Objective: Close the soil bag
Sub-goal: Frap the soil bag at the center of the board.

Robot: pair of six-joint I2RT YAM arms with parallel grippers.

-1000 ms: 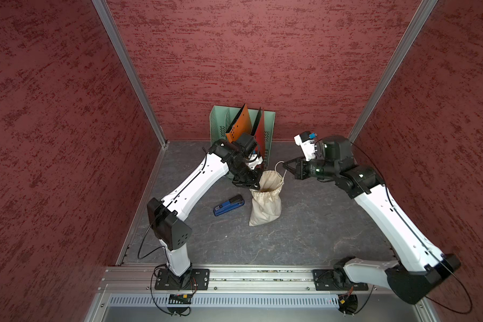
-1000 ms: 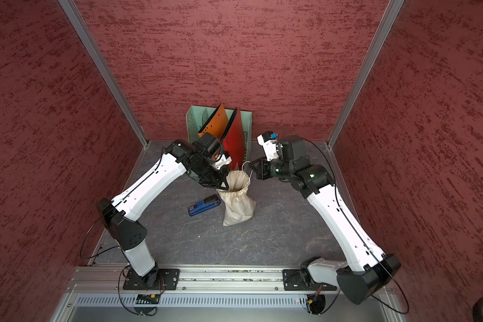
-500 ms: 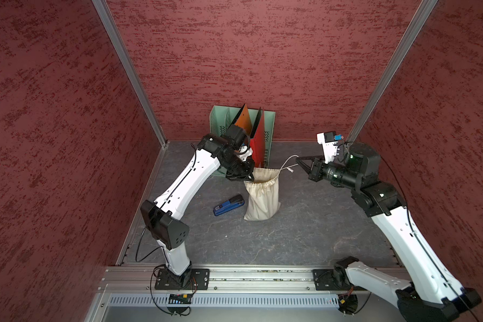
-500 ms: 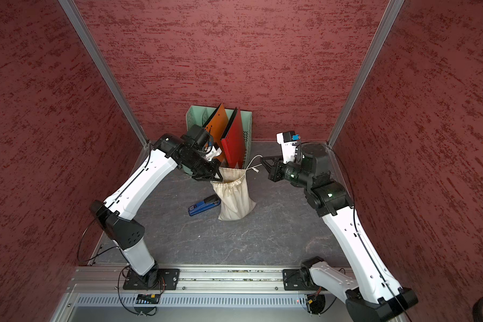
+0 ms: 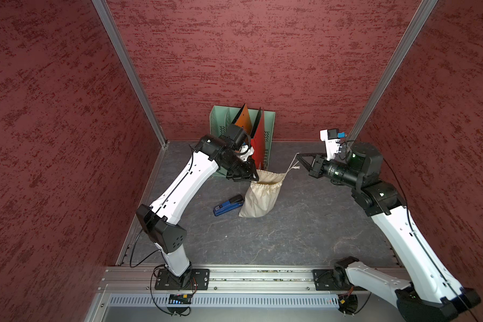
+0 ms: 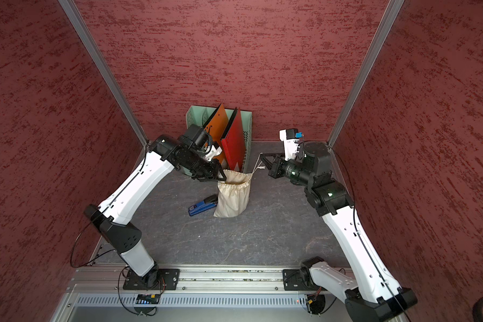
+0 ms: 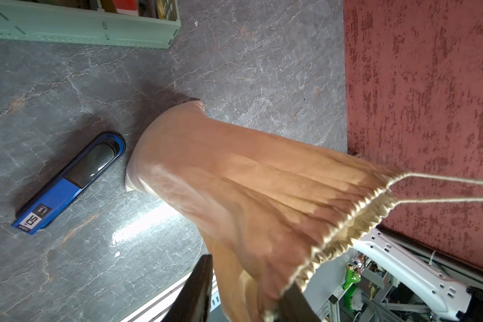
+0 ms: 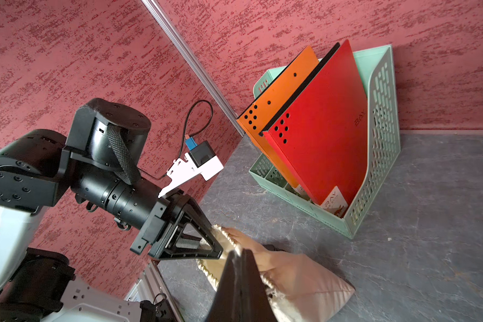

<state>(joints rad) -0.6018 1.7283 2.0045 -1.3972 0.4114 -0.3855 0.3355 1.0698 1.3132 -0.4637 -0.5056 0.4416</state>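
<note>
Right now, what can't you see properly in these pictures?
- What is inside the soil bag: every view, its own cloth hides it.
- Where the right pincer nips the cord: right wrist view, its fingers cover it.
- The green rack's bottom corner: both top views, the left arm covers it.

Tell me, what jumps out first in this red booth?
A cream soil bag stands in the middle, the left gripper at its rim and the right gripper pinching its drawstring cord taut. Behind it, a green file rack holding orange and red folders stands against the back wall.
</note>
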